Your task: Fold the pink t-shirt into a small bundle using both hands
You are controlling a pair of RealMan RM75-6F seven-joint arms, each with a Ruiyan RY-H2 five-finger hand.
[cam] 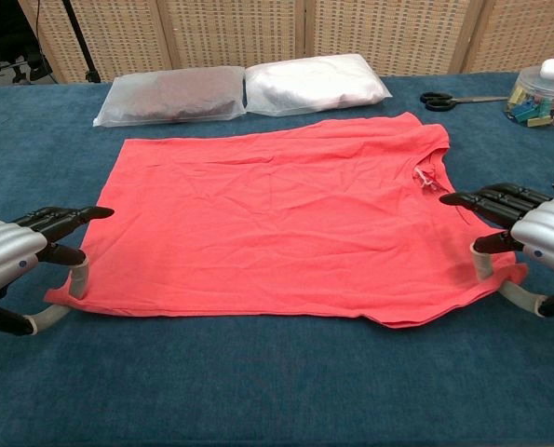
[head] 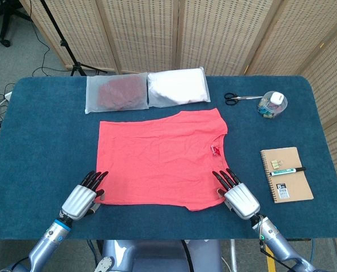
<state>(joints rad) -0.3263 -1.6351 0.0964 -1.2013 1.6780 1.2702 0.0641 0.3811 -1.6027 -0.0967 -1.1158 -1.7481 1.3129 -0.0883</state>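
My left hand [cam: 20,265] sits at the near left corner of the t-shirt [head: 160,158], fingers [cam: 76,216] stretched over the hem and the thumb under the edge, which looks slightly lifted; I judge it a loose pinch just forming, not a firm hold yet. The t-shirt lies flat and spread in the middle of the table [head: 38,136], collar toward my right, no fold made. My right hand [cam: 528,237] rests at the near right corner, fingers extended above the cloth, thumb under its edge, pinching the corner. So the folding is at its very start: both corners are between finger and thumb, and every fold remains.
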